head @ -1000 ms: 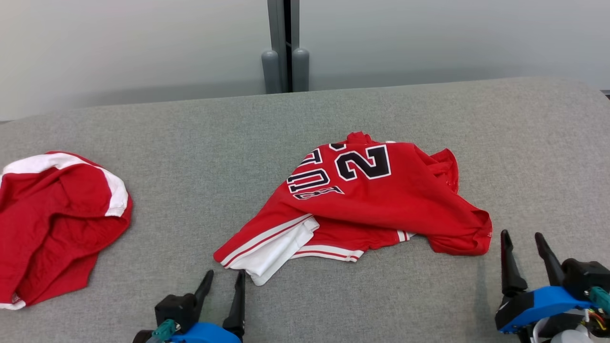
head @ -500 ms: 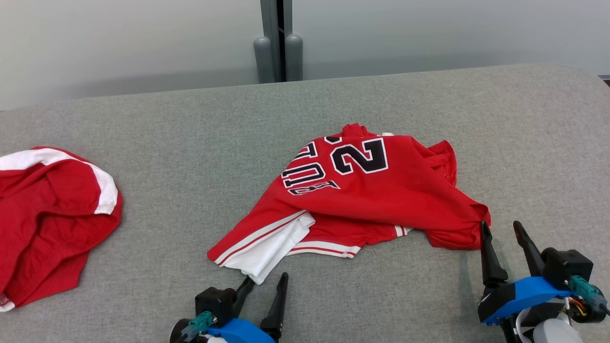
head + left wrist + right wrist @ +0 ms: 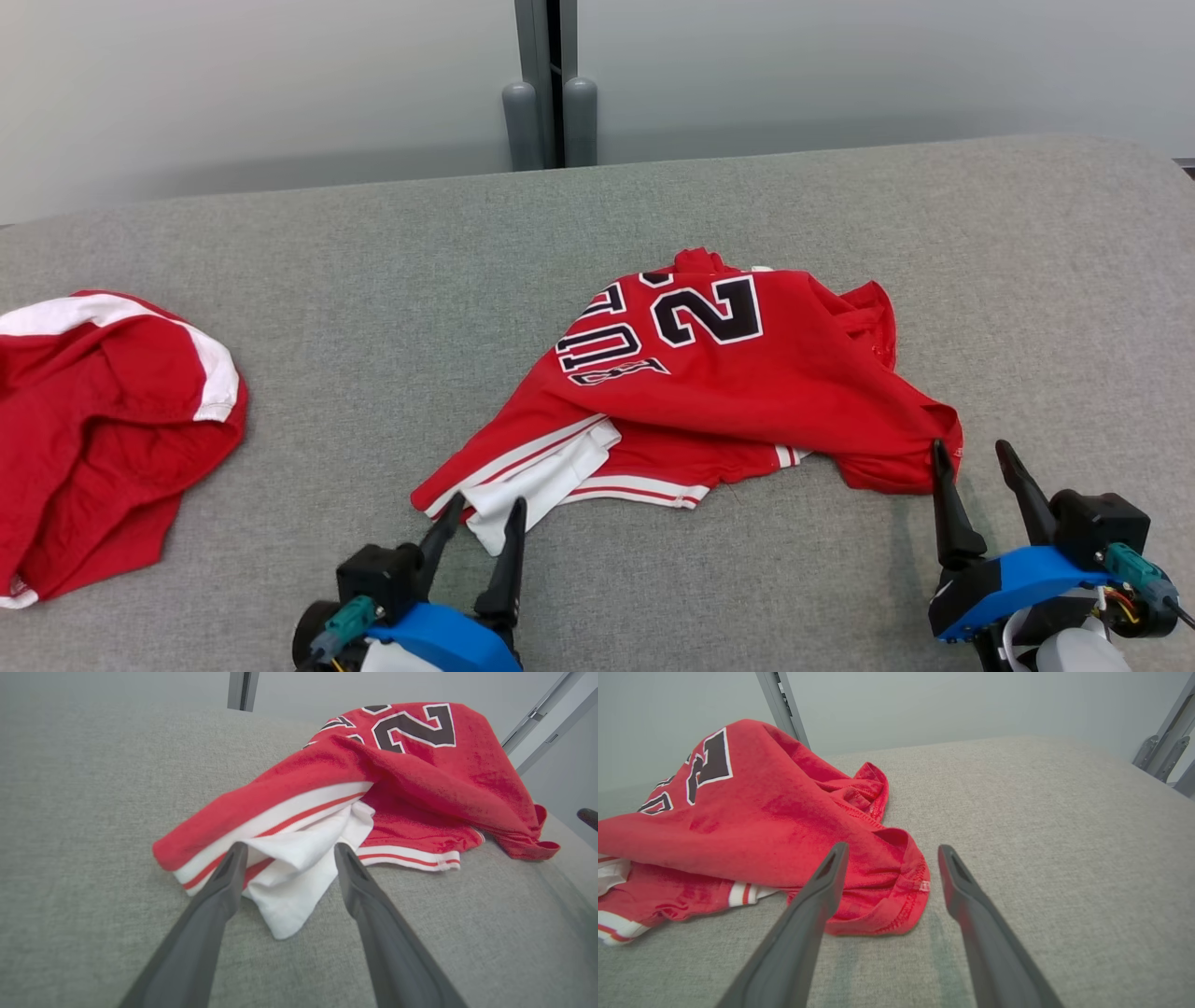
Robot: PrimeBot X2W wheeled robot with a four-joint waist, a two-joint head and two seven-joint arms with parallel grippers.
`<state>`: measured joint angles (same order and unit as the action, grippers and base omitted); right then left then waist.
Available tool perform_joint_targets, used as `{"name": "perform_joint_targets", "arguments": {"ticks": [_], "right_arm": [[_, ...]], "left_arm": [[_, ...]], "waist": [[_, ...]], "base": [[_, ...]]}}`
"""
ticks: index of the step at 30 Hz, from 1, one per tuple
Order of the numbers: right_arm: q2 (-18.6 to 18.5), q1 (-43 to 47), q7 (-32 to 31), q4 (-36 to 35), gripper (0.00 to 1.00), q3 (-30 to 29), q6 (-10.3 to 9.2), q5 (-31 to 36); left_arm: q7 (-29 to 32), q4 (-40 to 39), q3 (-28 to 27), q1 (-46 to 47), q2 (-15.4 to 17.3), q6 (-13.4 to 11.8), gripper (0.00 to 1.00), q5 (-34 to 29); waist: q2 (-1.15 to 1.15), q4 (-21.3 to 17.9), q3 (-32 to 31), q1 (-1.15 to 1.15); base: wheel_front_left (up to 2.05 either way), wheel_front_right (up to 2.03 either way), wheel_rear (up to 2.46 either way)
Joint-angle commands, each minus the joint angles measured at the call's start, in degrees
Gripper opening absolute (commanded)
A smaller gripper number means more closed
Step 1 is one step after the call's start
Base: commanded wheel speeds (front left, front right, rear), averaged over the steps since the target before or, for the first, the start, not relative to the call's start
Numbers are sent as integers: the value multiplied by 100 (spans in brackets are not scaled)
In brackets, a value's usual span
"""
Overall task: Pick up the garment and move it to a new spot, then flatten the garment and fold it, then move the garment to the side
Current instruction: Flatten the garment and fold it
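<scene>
A crumpled red jersey (image 3: 747, 392) with black-and-white lettering and white-striped trim lies mid-table. Its white lower-left corner (image 3: 523, 495) sticks out toward me. My left gripper (image 3: 484, 506) is open, fingers straddling that white corner (image 3: 299, 877) just above the cloth. My right gripper (image 3: 968, 448) is open at the jersey's lower-right red hem (image 3: 896, 896), its left finger over the hem edge, the right finger over bare table. Neither holds anything.
A second red garment (image 3: 103, 420) with white trim lies bunched at the table's left edge. The grey fabric table (image 3: 373, 280) runs back to a pale wall with a grey post (image 3: 551, 93). Bare surface lies to the right (image 3: 1064, 835) and behind the jersey.
The left gripper has moved forward up to the white corner. The right gripper has edged up to the red hem. The head camera shifted slightly.
</scene>
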<state>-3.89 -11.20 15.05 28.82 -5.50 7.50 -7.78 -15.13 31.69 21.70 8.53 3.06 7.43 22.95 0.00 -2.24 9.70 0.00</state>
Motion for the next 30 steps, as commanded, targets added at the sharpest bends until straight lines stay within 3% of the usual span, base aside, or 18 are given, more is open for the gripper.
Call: {"name": "perform_joint_targets", "arguments": {"ticks": [1, 5, 11, 23, 24, 25, 26, 30], "right_arm": [[20, -19, 18, 9, 100, -1, -2, -16], [29, -19, 18, 14, 100, -27, -2, -37], [41, -99, 18, 54, 100, 68, -2, -80], [15, -111, 18, 5, 100, 61, -2, -67], [11, -114, 18, 6, 100, 57, -2, -79], [6, -117, 18, 3, 100, 54, -2, -87], [7, -120, 18, 2, 100, 51, -2, -85], [27, -149, 18, 1, 100, 64, -2, -67]], "left_arm": [[-3, -194, -129, 0, 3, 6, 100, -128], [-2, -491, -588, -141, -1, 7, 100, -444], [-3, -312, -1008, -91, -14, 4, 100, -670], [-3, 546, -814, 329, -14, 6, 98, -561], [-2, 583, -808, 377, -14, 6, 50, -574], [-3, 573, -820, 417, -14, 5, 42, -580], [-3, 547, -813, 444, -14, 6, 0, -588], [-3, 397, -917, 507, -10, 6, 0, -621]], "waist": [[0, 15, -10, 0], [0, 60, -14, 0], [0, 58, 5, 0], [0, -98, 146, 0], [0, -98, 158, 0], [0, -95, 170, 0], [0, -90, 182, 0], [0, -46, 209, 0]], "base": [[0, 0, 0], [0, 0, 0], [0, 0, 0], [0, 0, 0], [0, 0, 0], [0, 0, 0], [0, 0, 0], [0, 0, 0]]}}
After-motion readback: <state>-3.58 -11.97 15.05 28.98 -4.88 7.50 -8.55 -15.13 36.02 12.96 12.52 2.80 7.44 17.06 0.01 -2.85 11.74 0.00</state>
